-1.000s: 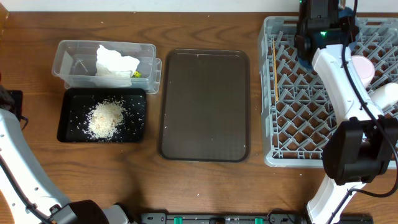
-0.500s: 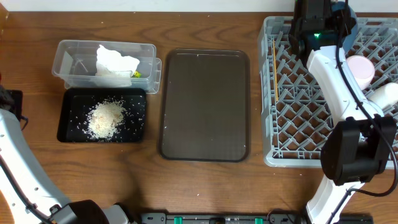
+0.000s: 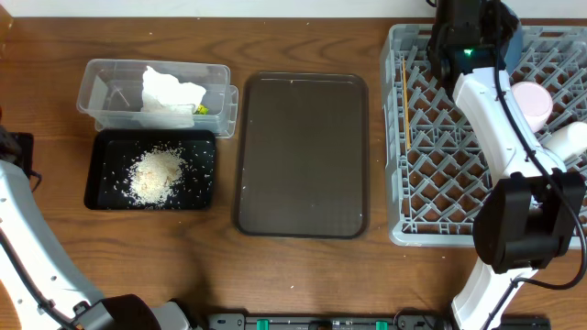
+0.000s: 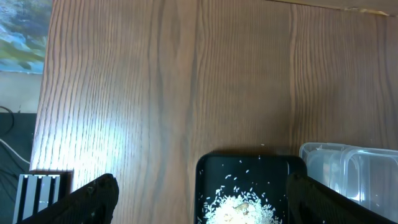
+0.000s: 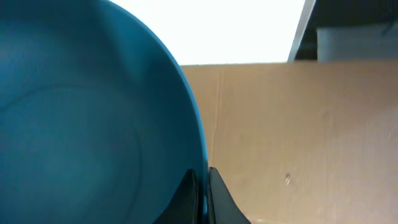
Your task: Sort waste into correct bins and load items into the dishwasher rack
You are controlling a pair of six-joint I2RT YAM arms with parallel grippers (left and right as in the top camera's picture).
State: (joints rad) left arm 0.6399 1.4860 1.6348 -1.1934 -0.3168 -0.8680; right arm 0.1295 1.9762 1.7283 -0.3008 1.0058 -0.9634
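My right gripper is shut on the rim of the dark blue plate, which fills the left of the right wrist view. Overhead, the plate shows as a blue edge beside my right wrist at the far end of the grey dishwasher rack. The chopsticks lie along the rack's left side. A small pale pink cup and a white bowl sit at its right. My left gripper is open to the left of the black tray with rice scraps. The light blue bowl is out of view.
The clear tub holds the crumpled napkin and the yellow-green wrapper. The black tray with rice sits in front of it. The brown serving tray lies between the bins and the rack.
My right arm has moved toward the rack's far edge with the plate in its jaws. The left side has not changed.
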